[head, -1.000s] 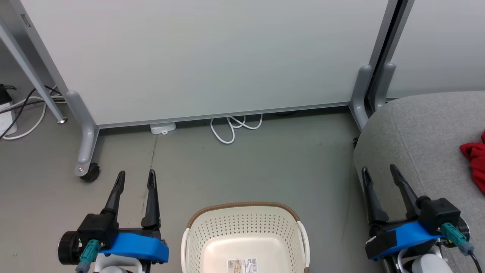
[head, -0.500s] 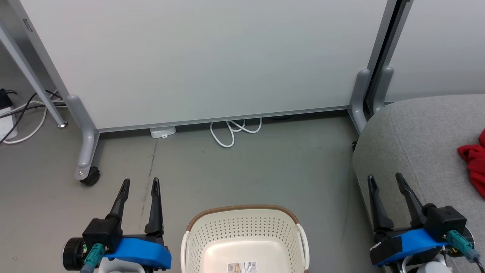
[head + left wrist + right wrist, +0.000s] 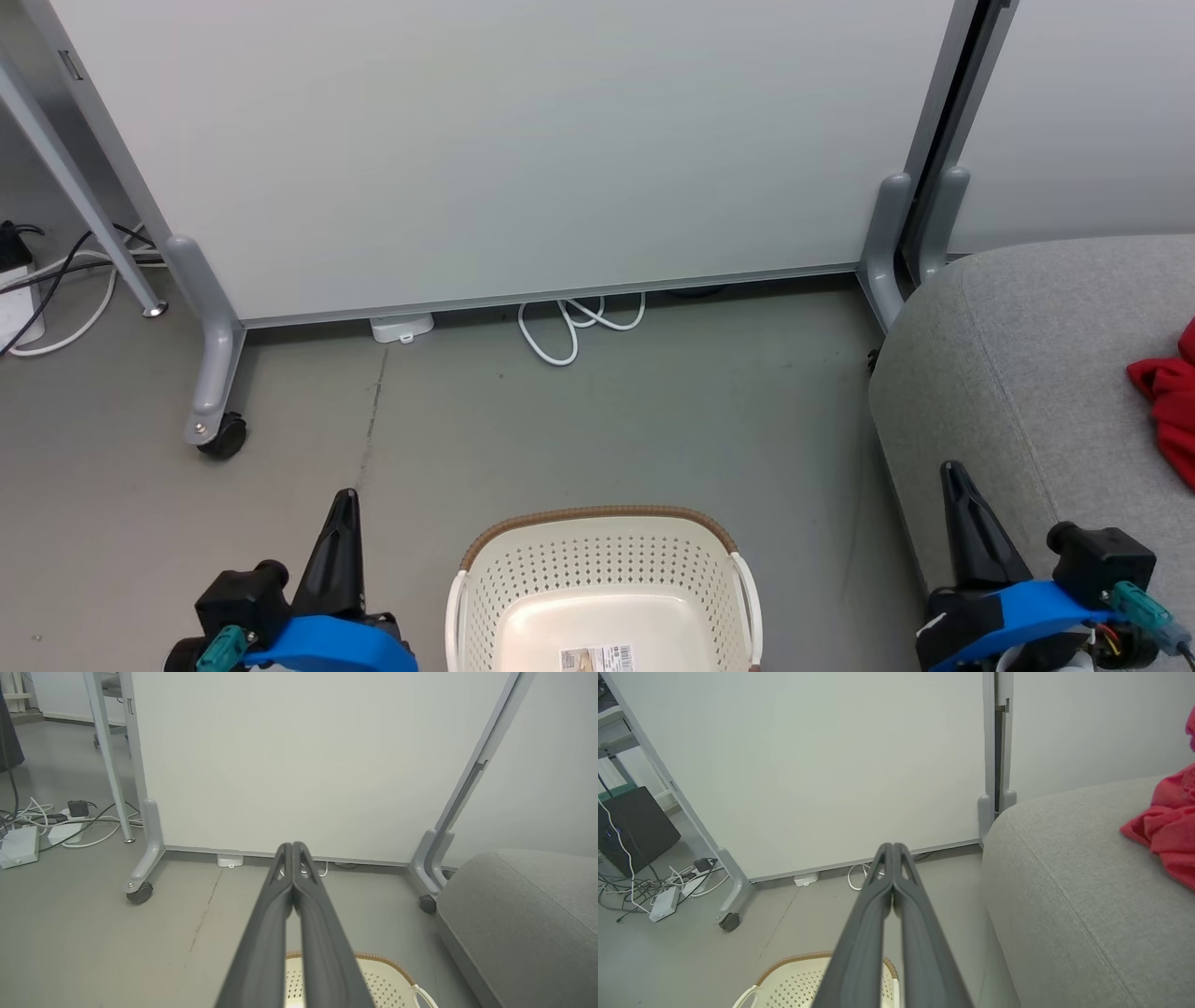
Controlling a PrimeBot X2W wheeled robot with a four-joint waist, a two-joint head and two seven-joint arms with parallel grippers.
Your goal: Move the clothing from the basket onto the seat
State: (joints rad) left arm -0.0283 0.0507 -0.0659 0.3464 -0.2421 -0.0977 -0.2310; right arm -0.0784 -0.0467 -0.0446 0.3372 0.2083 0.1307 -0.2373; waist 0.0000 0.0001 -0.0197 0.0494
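Left fingers [image 3: 338,560], right fingers [image 3: 971,537] have closed

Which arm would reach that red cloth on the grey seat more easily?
Right. The right tool, shut, hangs at the edge of the grey fabric seat, near the bright red clothing; the left tool sits to the left of the cream perforated plastic basket.

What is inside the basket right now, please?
Inside the basket only a paper label lies on the bare floor; the clothing is on the seat. The basket's near end is out of frame.
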